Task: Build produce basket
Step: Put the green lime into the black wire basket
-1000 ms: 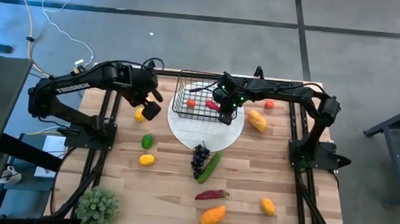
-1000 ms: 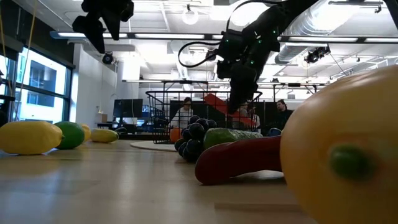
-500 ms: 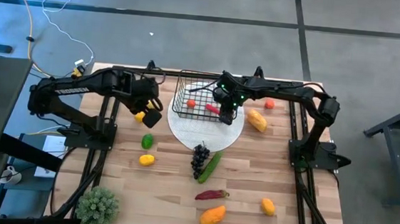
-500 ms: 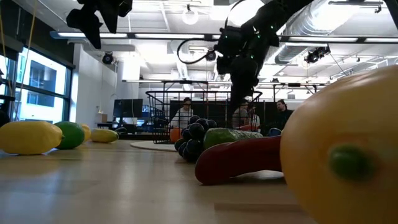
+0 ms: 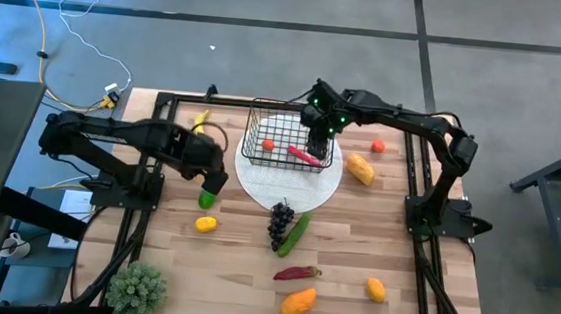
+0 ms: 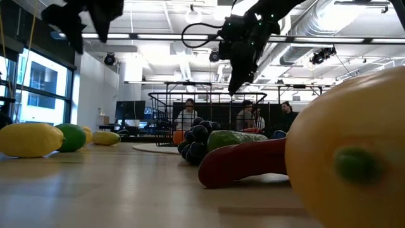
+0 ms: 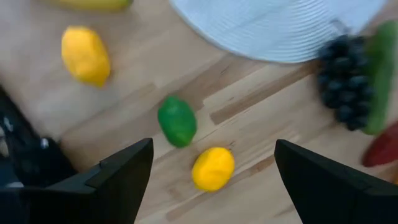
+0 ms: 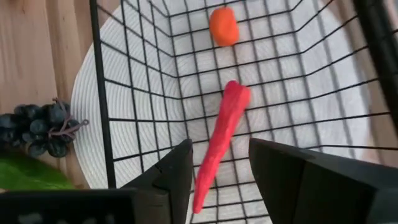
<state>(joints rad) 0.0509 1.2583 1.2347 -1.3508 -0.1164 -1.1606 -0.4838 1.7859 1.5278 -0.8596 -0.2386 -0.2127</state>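
Note:
The black wire basket [image 5: 287, 137] stands on the round white plate [image 5: 288, 183]. A red chilli [image 8: 224, 137] and an orange tomato [image 8: 223, 26] lie on the basket's floor. My right gripper [image 8: 217, 168] is open and empty above the basket's right part [image 5: 319, 138], clear of the chilli. My left gripper [image 7: 213, 149] is open and empty above the wood left of the plate [image 5: 213, 180]. Below it lie a lime [image 7: 177, 121] and a lemon [image 7: 213, 168]. Another lemon [image 7: 86, 55] lies farther back.
Grapes [image 5: 281, 220], a cucumber [image 5: 296, 232], a second chilli [image 5: 297, 273], a mango [image 5: 298, 303] and a lemon [image 5: 376, 289] lie toward the near edge. A banana [image 5: 200, 121], a yellow-orange fruit [image 5: 361, 168] and a tomato [image 5: 378, 146] lie near the basket. A potted plant [image 5: 137, 288] stands near left.
The chilli, which hung tilted at my right gripper inside the basket, now lies on the basket's floor. My right gripper has risen clear of it. My left gripper has moved toward the near edge, from beside the basket to above the lime.

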